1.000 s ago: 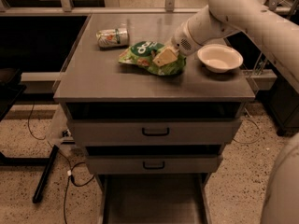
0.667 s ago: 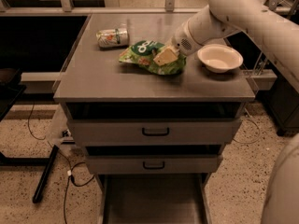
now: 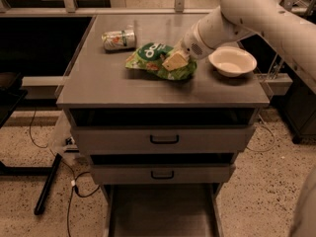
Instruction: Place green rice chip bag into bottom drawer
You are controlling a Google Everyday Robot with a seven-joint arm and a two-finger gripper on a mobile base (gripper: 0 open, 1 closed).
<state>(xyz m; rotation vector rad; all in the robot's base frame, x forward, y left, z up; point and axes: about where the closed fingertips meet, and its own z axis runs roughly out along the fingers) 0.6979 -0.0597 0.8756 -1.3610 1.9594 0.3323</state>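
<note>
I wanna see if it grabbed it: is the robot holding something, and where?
Cannot tell. The gripper sits at the right side of the green rice chip bag, lying on the cabinet top.

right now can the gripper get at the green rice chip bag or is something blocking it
Yes: the gripper is at the green rice chip bag, on its bowl-side end; the can and the bowl sit apart from it.
</note>
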